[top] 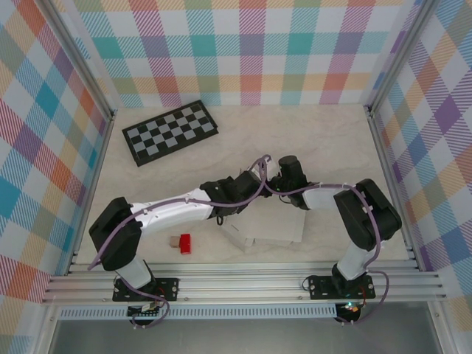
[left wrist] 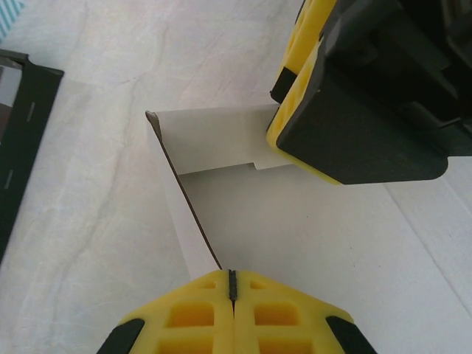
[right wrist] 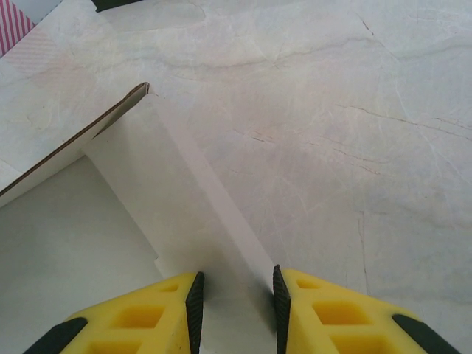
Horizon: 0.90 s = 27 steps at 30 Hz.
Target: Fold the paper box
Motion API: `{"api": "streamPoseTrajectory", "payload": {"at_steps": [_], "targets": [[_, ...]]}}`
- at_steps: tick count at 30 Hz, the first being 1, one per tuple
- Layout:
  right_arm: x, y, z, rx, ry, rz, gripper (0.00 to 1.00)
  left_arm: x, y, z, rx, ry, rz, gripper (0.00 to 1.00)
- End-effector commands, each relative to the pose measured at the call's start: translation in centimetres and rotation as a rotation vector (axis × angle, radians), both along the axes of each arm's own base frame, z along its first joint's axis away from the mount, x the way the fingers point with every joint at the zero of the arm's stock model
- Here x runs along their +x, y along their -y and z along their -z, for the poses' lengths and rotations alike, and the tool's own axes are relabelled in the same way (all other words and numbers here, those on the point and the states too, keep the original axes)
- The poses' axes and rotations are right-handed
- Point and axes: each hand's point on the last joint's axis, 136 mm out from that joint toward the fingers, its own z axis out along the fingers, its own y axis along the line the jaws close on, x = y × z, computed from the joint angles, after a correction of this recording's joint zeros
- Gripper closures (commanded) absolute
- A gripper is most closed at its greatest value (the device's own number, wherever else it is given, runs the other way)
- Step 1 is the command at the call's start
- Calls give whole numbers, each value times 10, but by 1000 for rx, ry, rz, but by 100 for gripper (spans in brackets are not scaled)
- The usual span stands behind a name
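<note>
1. Paper box [top: 276, 230]: white card, part-formed. It lies on the worktop [top: 332, 147] towards the near edge, between the two arm bases and somewhat nearer the right one. Its long axis seems to run left to right in the overhead view.
2. Raised walls: the left wrist view shows a side wall [left wrist: 184, 214] and an end wall [left wrist: 214, 136] standing upright. They meet at an open corner [left wrist: 150, 116], with the floor panel flat between them.
3. Right gripper [right wrist: 236, 295]: jaws narrow and astride the end wall, with white card in the gap between the pads. The wall runs straight away from the jaws, lengthwise, to the open corner. By my reading this is not a pinch on the wall.
4. Left gripper [left wrist: 232, 284]: jaws fully closed, tips meeting at the near end of the side wall's top edge. I cannot tell whether the thin card is caught between them.
5. Key relation: the two grippers sit at opposite ends of the same corner. The next move likely turns on bringing the two walls together there, and the right arm has no firm hold.
6. Checkerboard [top: 169, 133]: at the far left, well apart from the box.
7. Red block [top: 184, 243] and tan block [top: 174, 241]: touching each other at the near edge, left of the box.
8. Obstruction: none between the walls, though the crowded wrists could foul each other.
</note>
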Motion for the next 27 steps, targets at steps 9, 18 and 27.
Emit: {"api": "streamPoseTrajectory", "payload": {"at_steps": [9,18,27], "targets": [[-42,-16,6,-51,-133,-327,67,13,-8,6,-271,-171,-8,100],[-43,-13,-12,-23,-208,-382,64,28,-18,5,-335,-125,-54,100],[-19,36,-44,48,-216,-150,64,28,-18,6,-286,-119,-3,100]]}}
